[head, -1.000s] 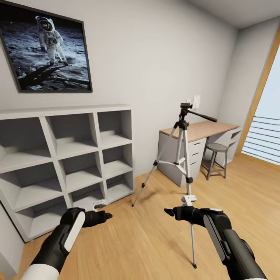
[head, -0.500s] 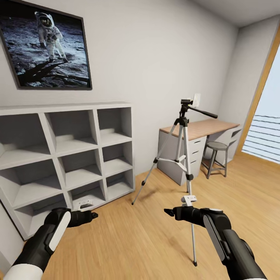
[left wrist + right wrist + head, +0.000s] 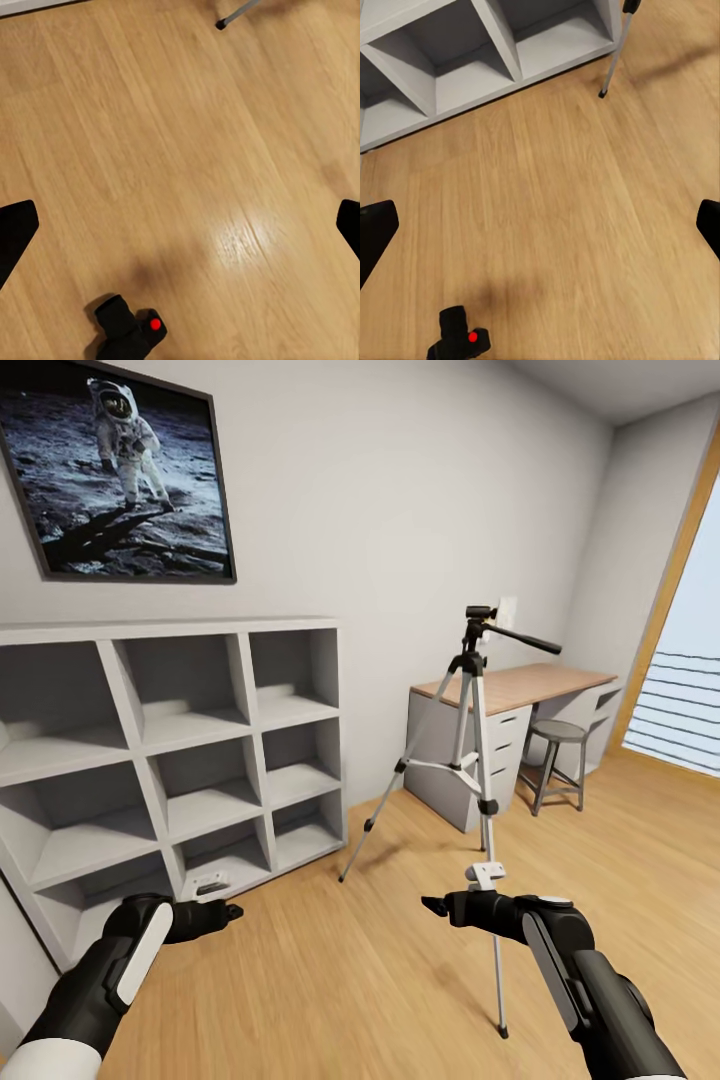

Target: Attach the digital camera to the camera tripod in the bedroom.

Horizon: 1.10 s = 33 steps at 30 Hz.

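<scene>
The tall silver-legged camera tripod (image 3: 470, 740) is seen at centre right of the head view. The small black digital camera (image 3: 127, 330) with a red dot lies on the light wood plank floor (image 3: 195, 150), at the lower left of both wrist views. The jaws of the left gripper (image 3: 232, 909) and the right gripper (image 3: 430, 906) are held wide open and empty.

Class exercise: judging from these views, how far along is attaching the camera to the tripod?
Done: the robot is in the bedroom facing the camera tripod. In hand: nothing; left gripper and right gripper are open. Left: picking the digital camera off the floor and mounting it.
</scene>
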### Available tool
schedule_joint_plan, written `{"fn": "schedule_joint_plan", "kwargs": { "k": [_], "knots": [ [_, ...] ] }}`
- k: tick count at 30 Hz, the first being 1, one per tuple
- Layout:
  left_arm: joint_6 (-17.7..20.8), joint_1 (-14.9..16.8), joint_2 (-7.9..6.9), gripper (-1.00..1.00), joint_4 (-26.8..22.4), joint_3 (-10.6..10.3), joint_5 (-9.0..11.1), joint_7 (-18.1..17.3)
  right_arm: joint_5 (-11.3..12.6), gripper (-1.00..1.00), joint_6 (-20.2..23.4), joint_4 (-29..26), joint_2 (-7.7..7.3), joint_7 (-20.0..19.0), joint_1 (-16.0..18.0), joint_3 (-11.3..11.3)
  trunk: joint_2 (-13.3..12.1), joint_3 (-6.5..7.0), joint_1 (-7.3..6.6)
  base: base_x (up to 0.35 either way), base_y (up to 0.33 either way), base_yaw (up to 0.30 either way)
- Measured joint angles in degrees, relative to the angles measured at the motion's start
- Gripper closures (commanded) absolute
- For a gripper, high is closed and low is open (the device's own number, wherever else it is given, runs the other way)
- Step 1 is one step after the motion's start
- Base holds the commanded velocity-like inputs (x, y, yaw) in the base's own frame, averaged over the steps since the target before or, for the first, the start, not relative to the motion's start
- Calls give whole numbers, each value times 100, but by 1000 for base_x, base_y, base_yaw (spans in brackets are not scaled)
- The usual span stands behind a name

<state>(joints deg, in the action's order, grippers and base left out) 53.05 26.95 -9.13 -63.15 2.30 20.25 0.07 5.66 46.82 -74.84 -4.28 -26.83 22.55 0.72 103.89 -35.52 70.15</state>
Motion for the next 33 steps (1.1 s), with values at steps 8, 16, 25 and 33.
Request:
{"fn": "schedule_joint_plan", "kwargs": {
  "k": [8, 16, 25, 33],
  "knots": [
    [-25, 0, 5, -100, 0, -4, -6, 0, 0, -100, 0, -1, -4, -2, 0, 0, 321, -144, 176, 0, 0, 0],
    [-16, 0, -1, -100, -8, 5, -8, 1, 0, -100, 6, 0, -10, -5, 0, -1, 642, -287, 352, 0, 0, 0],
    [-15, 0, -1, -100, -9, 4, -9, 1, 0, -100, 3, 0, -10, -4, 0, 0, 1003, -449, 549, 0, 0, 0],
    [-14, 0, -1, -100, 0, 9, -9, 2, 0, -100, 0, 0, -8, -8, 0, -1, 1324, -593, 725, 0, 0, 0]
  ]
}}
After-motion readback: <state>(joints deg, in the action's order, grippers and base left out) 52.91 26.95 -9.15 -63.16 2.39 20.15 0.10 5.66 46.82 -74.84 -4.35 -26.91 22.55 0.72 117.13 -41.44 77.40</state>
